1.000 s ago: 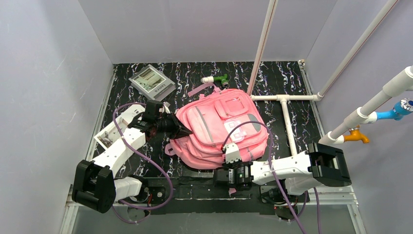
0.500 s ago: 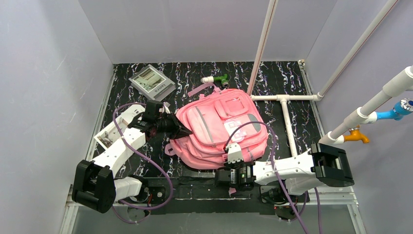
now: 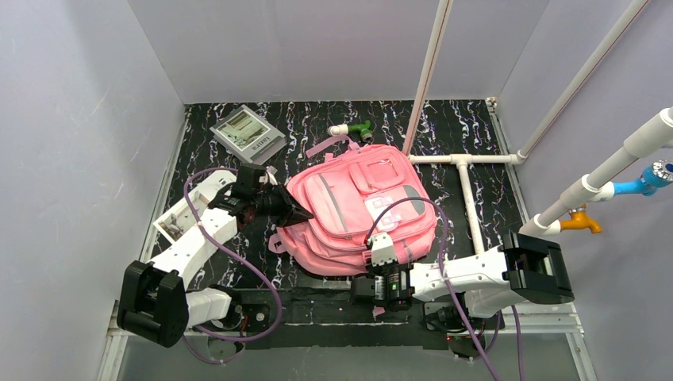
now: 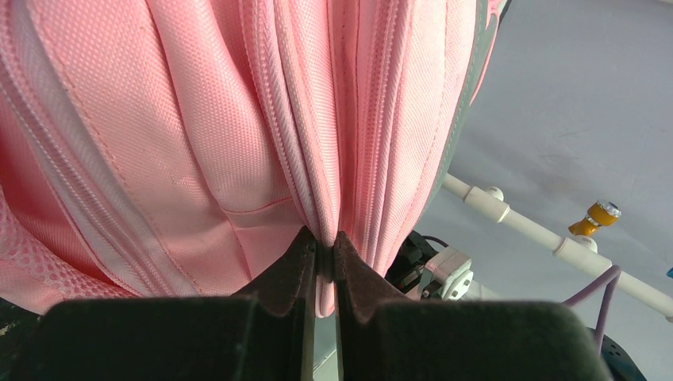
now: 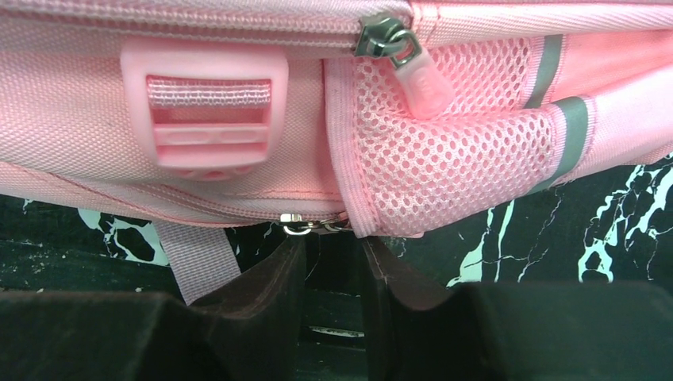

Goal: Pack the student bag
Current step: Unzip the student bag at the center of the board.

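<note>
Where the bag lies: student bag sits flat in the middle of the black marbled table, front face up, its pink top loop toward the far wall.
Bag look: soft pink fabric all over, bulging in folds. A grey stripe runs down the front panel, a white-pink patch sits beside it, and there's a pocket toward the far end.
Near edge, close up: a pink plastic buckle, a metal zip slider with pink pull, a mesh pocket crossed by grey bands, and a webbing strap hanging down to the table.
Left gripper: at the bag's left side, fingers pressed together on a pink seam fold, and it's got fabric pinched!
Right gripper: low at the near edge, fingers a little apart with nothing between them. A small metal ring on the lower seam sits just above the tips.
Back left: grey box, well apart from the bag.
Back centre: green-and-white piece, near the top loop.
</note>
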Controlling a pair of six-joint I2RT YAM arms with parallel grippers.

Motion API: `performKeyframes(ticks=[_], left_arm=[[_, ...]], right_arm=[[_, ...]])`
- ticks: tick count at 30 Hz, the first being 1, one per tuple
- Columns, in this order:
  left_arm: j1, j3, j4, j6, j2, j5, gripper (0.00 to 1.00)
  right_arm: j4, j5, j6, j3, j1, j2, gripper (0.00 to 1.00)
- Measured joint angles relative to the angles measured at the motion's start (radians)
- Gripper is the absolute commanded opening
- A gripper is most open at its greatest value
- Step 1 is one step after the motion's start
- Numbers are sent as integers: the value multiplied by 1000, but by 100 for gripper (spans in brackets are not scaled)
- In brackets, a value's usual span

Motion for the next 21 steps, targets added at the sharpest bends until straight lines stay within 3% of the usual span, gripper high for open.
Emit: performKeyframes(ticks=[6,21], left_arm=[[0,0,0,0,0,0,0],[2,0,1,-11,0,0,0]], right_arm=[[-1,16,-14,-1,0,0,42],[163,94,-195,-77,5,-27,27]])
